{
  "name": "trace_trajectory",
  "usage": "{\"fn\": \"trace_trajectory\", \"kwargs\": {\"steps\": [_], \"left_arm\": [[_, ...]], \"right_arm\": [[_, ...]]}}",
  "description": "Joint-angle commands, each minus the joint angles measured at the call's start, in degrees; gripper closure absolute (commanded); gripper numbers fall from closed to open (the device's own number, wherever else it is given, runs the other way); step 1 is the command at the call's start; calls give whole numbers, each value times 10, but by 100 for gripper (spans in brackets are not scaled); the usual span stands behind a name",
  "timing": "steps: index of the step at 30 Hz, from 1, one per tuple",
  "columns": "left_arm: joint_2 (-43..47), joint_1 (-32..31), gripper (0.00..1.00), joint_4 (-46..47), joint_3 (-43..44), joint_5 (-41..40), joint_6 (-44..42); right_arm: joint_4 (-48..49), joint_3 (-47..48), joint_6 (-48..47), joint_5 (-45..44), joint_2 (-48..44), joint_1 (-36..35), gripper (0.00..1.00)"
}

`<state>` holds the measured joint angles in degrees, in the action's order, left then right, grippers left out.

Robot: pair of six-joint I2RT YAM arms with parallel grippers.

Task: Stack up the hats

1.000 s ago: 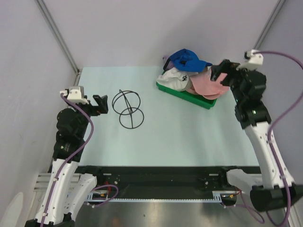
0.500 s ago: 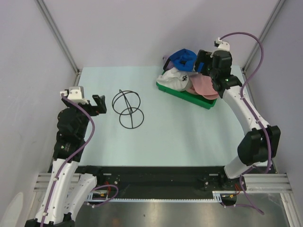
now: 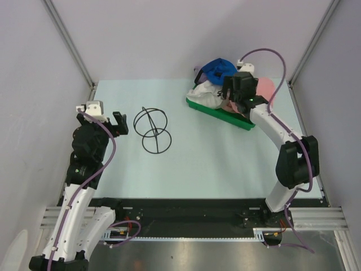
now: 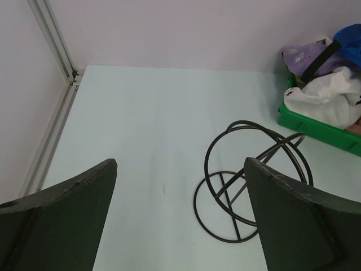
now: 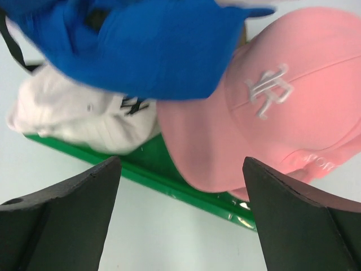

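**Counter** (image 3: 225, 158): pale mint sheet, matte, rectangular, with a black rail along its near edge.
**Enclosure:** plain pale grey walls (image 3: 158, 39) on three sides. Slanted aluminium posts (image 3: 67, 42) stand at the far corners.
**Wire stand** (image 3: 151, 130): black hoops, upright on the left half of the counter, well apart from the caps.
**Tray** (image 3: 217, 113): green plastic, at the far right. Its long axis runs diagonally from far-left to near-right.

**Caps:** all heaped in or on the tray, none on the stand.
- **Blue cap** (image 5: 152, 45): topmost, at the far end of the heap, crumpled. A pointed edge reaches right in the right wrist view. Its axis cannot be told.
- **White cap** (image 5: 73, 118): left end of the tray, partly under the blue one, with its black logo facing up.
- **Pink cap** (image 5: 282, 96): right end, crown and silver logo facing up. Its long axis slants from upper right to lower left in the right wrist view, and its lower edge overhangs the tray rim.
- **Lavender cap** (image 4: 299, 55): far-left corner of the heap, mostly hidden.

**Left end effector** (image 3: 119, 122): fingers spread, empty, just left of the stand.
**Right end effector** (image 5: 180, 214): fingers spread, gripping nothing, directly above the heap.
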<state>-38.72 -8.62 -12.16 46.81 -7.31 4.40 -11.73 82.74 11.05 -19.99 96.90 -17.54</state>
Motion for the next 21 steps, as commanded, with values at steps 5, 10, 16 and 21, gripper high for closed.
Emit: {"fn": "trace_trajectory", "kwargs": {"steps": [5,10,16,21], "left_arm": [[-1,-3,0,6,-1,1,-12],[-1,-3,0,6,-1,-1,-12],[-2,-3,0,7,-1,2,-11],[-3,-3,0,7,-1,3,-11]], "right_arm": [[21,22,-87,-167,93,-65,5],[43,67,-130,-247,164,-74,5],[102,89,-208,-347,220,-84,9],[156,93,-251,-374,220,-91,24]]}}
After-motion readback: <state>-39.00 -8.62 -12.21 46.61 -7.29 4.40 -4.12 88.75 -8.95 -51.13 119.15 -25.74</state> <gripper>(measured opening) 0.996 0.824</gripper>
